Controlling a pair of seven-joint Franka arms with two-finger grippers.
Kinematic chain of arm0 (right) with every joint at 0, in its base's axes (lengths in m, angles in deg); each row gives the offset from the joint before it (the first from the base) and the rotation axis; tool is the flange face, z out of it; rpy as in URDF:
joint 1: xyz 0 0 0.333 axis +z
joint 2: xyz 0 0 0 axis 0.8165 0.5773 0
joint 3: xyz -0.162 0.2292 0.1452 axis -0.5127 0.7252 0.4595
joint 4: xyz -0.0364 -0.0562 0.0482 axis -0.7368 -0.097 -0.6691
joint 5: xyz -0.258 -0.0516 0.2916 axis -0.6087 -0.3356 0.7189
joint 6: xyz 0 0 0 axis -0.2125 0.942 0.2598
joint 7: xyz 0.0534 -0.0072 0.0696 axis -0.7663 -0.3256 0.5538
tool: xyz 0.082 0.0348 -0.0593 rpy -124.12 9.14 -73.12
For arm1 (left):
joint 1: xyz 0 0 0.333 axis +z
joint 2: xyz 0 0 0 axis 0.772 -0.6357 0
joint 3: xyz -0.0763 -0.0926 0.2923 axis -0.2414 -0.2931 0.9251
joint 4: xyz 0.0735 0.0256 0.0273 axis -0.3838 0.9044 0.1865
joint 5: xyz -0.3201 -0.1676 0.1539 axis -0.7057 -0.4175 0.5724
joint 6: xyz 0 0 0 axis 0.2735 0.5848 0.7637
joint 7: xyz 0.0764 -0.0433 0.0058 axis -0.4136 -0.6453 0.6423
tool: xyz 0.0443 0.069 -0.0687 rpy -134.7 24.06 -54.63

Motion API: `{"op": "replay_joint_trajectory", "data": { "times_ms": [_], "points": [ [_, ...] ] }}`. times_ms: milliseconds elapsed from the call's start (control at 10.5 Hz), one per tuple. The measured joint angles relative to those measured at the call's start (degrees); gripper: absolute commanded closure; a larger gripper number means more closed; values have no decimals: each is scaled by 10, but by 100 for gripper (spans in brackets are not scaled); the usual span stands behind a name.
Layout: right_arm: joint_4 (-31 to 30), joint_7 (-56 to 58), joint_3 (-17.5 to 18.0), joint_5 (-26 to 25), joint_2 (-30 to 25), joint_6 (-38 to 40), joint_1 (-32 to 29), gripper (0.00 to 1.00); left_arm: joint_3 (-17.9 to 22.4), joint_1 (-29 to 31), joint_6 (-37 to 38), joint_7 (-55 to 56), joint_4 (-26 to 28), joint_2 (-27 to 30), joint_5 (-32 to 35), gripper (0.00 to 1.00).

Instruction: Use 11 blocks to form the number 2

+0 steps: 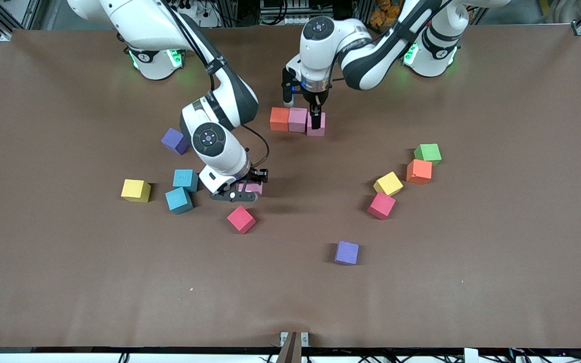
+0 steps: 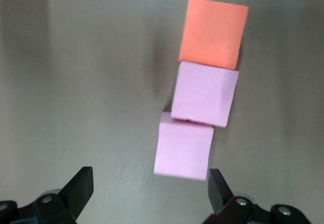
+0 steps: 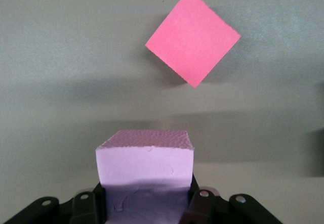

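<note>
While right gripper (image 1: 248, 190) fingers clamp a pink block (image 3: 145, 155), left gripper (image 1: 315, 120) fingers spread wide over pink row block (image 2: 183, 150)

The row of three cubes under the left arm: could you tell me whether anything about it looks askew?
Yes. In the row, the orange cube and middle pink cube line up, but the end pink cube, between the open left hand's fingers, sits offset and slightly nearer the front camera.

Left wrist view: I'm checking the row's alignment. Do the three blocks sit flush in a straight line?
No. The nearest pink block is offset sideways from the middle pink block and orange block.
</note>
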Motion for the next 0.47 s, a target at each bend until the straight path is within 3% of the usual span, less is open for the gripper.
{"op": "replay_joint_trajectory", "data": {
  "times_ms": [285,475],
  "points": [
    [0,-41,1,2,8,-6,35,87,0,79,55,8,-4,78,-97,0],
    [3,-74,2,3,17,-12,68,88,27,160,73,8,-15,114,-134,0]
  ]
}}
